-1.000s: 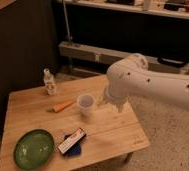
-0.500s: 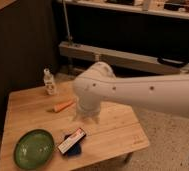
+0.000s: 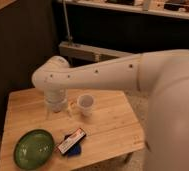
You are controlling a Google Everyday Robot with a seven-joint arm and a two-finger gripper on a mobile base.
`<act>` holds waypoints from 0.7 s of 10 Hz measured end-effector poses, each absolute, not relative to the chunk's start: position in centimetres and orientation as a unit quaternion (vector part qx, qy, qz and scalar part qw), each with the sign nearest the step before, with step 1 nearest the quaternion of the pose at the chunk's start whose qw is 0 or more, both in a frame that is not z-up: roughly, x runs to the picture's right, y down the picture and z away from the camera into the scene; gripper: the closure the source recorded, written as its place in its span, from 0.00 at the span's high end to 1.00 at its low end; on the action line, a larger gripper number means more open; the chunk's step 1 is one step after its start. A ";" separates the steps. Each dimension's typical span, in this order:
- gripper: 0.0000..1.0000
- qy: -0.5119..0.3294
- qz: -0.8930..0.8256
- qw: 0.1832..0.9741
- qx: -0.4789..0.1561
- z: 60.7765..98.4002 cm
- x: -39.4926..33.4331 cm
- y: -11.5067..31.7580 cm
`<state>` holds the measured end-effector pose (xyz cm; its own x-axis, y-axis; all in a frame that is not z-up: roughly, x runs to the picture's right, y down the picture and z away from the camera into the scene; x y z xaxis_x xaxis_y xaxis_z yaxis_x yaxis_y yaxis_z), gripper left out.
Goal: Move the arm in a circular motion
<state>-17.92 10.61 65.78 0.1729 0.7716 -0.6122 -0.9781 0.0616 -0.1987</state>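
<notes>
Noted: smooth white jointed robot arm [image 3: 103, 75] of thick rounded tubes with small dark holes, stretched from the right foreground across to left of centre, then bent straight down over the light wooden table [image 3: 110, 125]. At its end, pale gripper [image 3: 57, 107], hanging over the back left part of the table top, just left of the small white cup [image 3: 86, 103]. Contact with the table not discernible. Open or closed: part open.

Change over the last second: end of arm first to the right of the cup, then squarely in front of it, now past it on the left. Cup back in plain sight and in the same spot, so apparently untouched. Small bottle and orange object at the back left of the table, visible a second ago, now hidden behind the downward segment and gripper. Near segment also far larger on the right of the view than before, suggesting an elbow swing toward the camera.

Elsewhere: round green plate [image 3: 34, 148] at the near left corner, white-and-red flat packet [image 3: 72, 141] just beside it toward the middle. Both apart from the gripper, both unmoved.

Reading for the task: steady leftward sweep, plausibly one arc of the circle. Probably mid-loop rather than finished. Main hazard, by judgement: gripper passing close to the cup and the hidden items on the return arc.
</notes>
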 end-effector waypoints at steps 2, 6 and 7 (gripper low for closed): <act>0.65 0.171 0.590 0.730 -0.300 67.6 -21.8 8.9; 0.65 0.162 0.611 0.717 -0.294 73.0 -20.2 2.5; 0.65 0.161 0.619 0.711 -0.292 74.3 -18.5 0.9</act>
